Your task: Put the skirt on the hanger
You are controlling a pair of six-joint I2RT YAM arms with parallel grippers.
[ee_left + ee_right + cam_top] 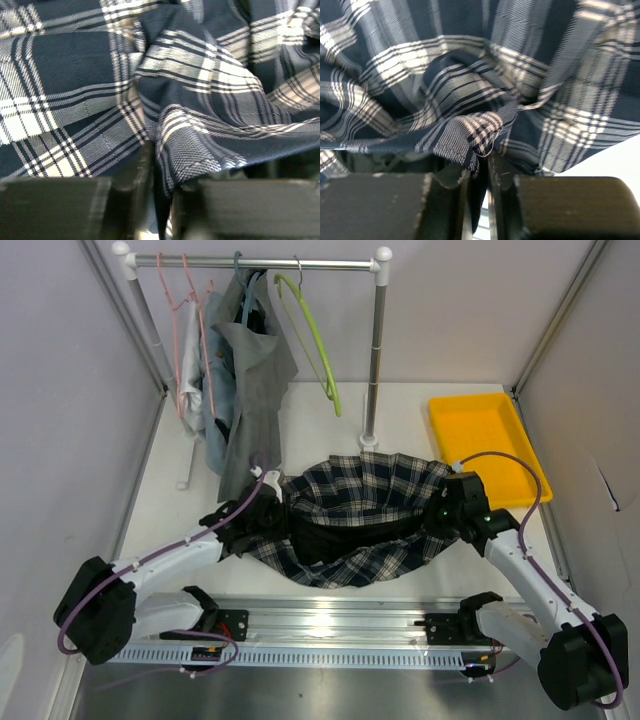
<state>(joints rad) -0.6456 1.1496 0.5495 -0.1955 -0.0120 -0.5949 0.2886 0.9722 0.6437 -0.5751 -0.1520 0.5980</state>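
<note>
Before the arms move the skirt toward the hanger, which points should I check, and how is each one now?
1. Left tool grips skirt: ok, cloth sits between its jaws.
2. Right tool grips skirt: ok, fold pinched.
3. Green hanger free: ok, hangs bare on the rail.
4. Skirt spread flat: not ok, bunched, sagging between the tools.
5. Skirt lifted off table: cannot tell from above.

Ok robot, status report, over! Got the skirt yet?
Left tool and right tool shut on skirt. Skirt slung between them, not yet hung. Green hanger bare on rail. Nothing seen blocking.
</note>
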